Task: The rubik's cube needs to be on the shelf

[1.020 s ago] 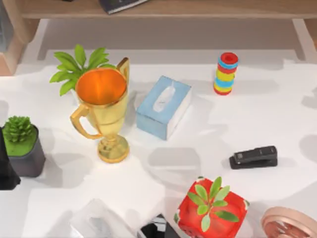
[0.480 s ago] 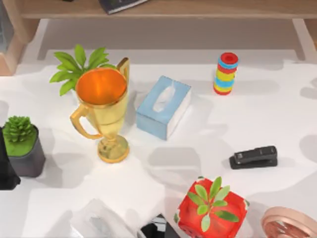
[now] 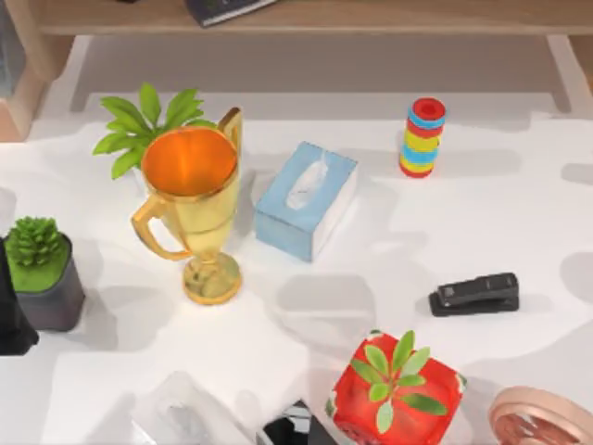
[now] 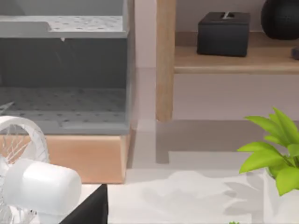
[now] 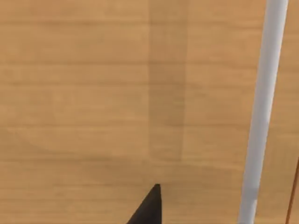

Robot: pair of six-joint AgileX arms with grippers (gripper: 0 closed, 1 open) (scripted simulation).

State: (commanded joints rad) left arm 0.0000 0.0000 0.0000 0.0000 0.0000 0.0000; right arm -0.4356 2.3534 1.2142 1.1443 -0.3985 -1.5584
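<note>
Along the near edge of the counter (image 3: 519, 213): red box with leaves (image 3: 394, 389), a rose-gold disc (image 3: 542, 422) at the near right corner, a clear plastic item (image 3: 181, 413) and a flat black item (image 3: 292, 426) towards the left. Farther in: black stapler (image 3: 474, 293) to the right, gold trophy (image 3: 193, 199) left of centre, potted succulent (image 3: 42, 273) at the left edge. Beyond those: blue tissue box (image 3: 306, 199) mid-counter, striped ring stack (image 3: 422, 137) towards the far right, leafy plant (image 3: 144, 125) just behind the trophy. Past the far edge: the shelf (image 3: 371, 17), with a dark book (image 3: 227, 7) lying on it.

Cannot tell where the rubik's cube is, nor whether the jaws of either arm are released or clenched. From the right wrist, close wood grain (image 5: 93, 93), a white bar (image 5: 261, 107) and a dark wedge (image 5: 150, 207). Judged from that: right arm up against the shelf, so probably the set-down step.

Next move, as a guess: settle the cube flat on bare board, let go, pull straight back.

From the left wrist: a grey bin (image 4: 65, 70), a wooden upright (image 4: 166, 60), a black box (image 4: 223, 33) on the board beyond, a white fan (image 4: 28, 182) close by. Left arm seemingly idle near the far left corner.

In the way: the book and black box taking up board space, the upright and white bar close to any retreat, the tall trophy and ring stack under a low return path.
</note>
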